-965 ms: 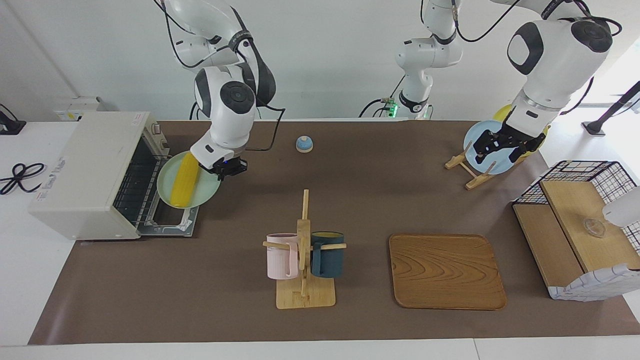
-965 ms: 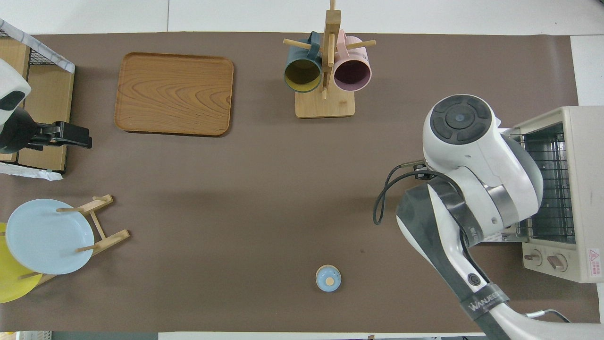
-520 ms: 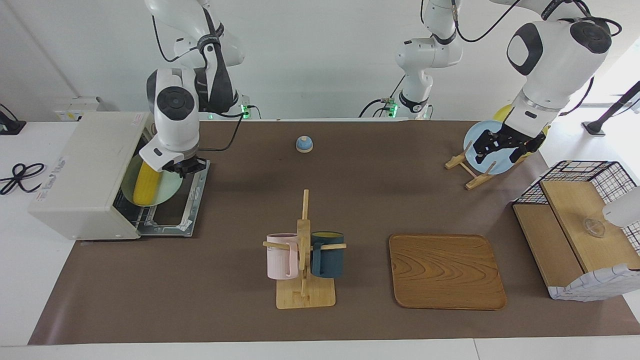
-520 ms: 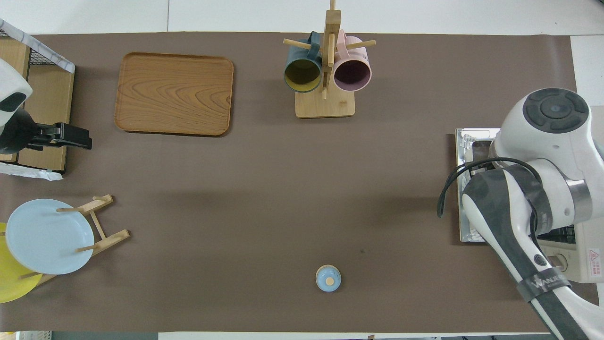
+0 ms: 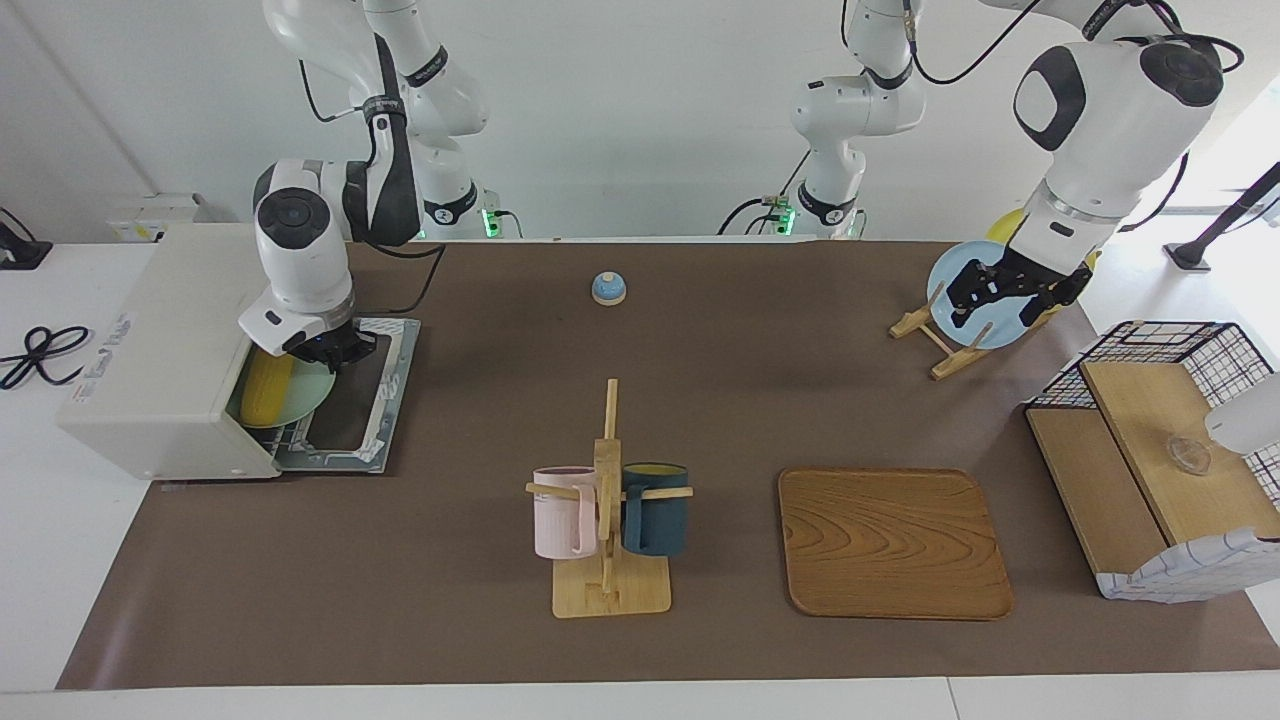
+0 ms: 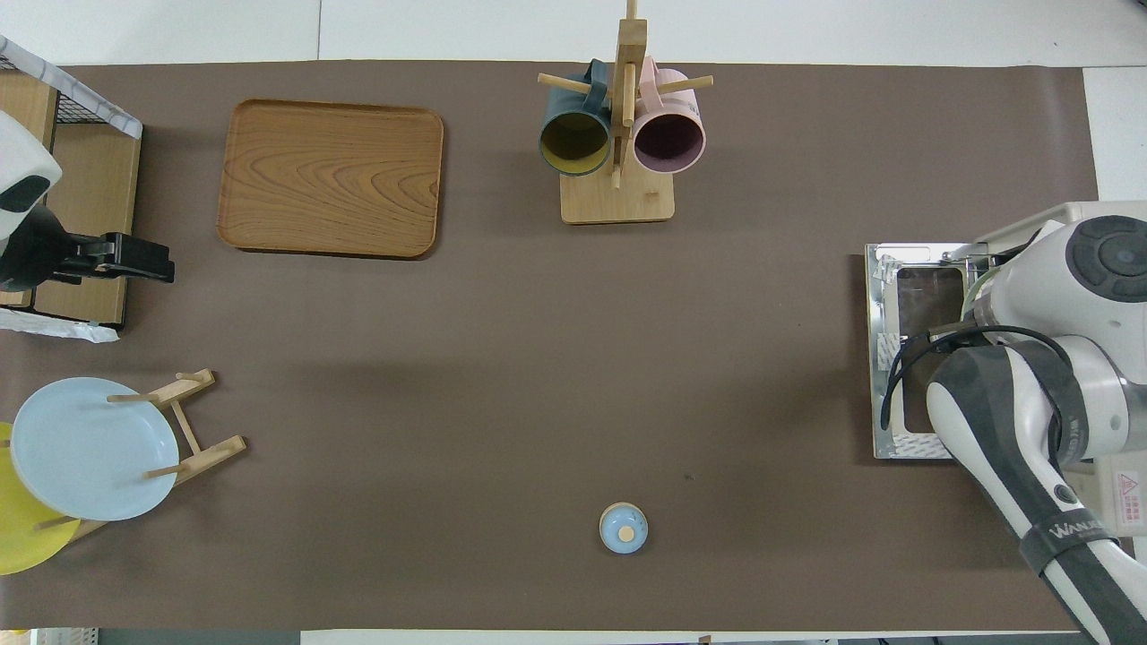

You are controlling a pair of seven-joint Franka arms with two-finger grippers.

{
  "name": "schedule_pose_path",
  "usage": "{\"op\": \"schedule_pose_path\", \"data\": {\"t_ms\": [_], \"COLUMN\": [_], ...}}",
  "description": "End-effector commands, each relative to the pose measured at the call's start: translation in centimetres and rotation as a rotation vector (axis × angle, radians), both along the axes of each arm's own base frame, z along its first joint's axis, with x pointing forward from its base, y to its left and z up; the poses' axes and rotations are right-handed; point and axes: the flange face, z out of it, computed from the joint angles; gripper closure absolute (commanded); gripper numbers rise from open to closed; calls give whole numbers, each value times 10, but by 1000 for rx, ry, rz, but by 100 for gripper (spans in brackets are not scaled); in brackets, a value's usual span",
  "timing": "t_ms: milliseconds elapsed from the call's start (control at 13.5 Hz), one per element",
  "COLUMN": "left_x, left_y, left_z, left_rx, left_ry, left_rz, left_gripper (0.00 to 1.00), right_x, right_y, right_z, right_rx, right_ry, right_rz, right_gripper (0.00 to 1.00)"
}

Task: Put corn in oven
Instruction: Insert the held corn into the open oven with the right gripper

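The yellow corn (image 5: 266, 385) lies on a pale green plate (image 5: 306, 396). My right gripper (image 5: 326, 350) is shut on the plate's rim and holds it level over the wire rack, inside the mouth of the cream-white oven (image 5: 165, 340). The corn's end is under the oven's roof. The oven's glass door (image 5: 368, 400) lies dropped open on the table. In the overhead view the right arm hides the corn and plate; only the oven (image 6: 1107, 219) and its door (image 6: 896, 358) show. My left gripper (image 5: 1003, 292) waits raised by the plate rack.
A mug tree (image 5: 608, 500) with a pink and a dark blue mug stands mid-table, with a wooden tray (image 5: 893, 542) beside it. A small blue bell (image 5: 608, 288) sits near the robots. A rack holds a blue plate (image 6: 90, 446) and a yellow plate (image 6: 22, 537). A wire-and-wood basket shelf (image 5: 1160, 470) stands at the left arm's end.
My right gripper has carried the plate with the corn from in front of the open door into the oven's mouth, over the rack. The left arm has not moved.
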Motion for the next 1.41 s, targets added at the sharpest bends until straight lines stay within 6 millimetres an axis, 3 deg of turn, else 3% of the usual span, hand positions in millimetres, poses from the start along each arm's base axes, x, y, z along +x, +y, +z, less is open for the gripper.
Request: {"op": "schedule_pose_path", "data": {"t_ms": [0,74,148,520,594,816,1113,1336], "left_x": [-1,-2,-2,-2,-2,-2,-8,-8], "left_y": [-1,-1,-1,-1,-1,-2,-2,-2], "left_z": [-1,-1,-1,-1,-1,1,12,12], "left_rx": [20,20,22,20,20,19,21,20], "left_ry": [-17,-15,-15,-15,-15,-17,-27,-27], "left_rz": [-30,-29,-31,-29,-27,-25,-26,-24], "left_gripper": [0,0,0,0,0,0,0,0], "right_x": [-10,-10,-10,-6,-5,-6,-25,-45], "right_y": [-3,-3,-3,26,35,83,116,112], "right_z": [0,0,0,2,4,4,-27,-53], "right_rx": [13,11,13,8,20,66,71,86], "right_ry": [-4,-5,-5,-26,-33,-54,-55,-75], "right_rz": [13,11,11,-8,-11,-66,-127,-141], "right_gripper": [64,59,44,45,50,97,100,100]}}
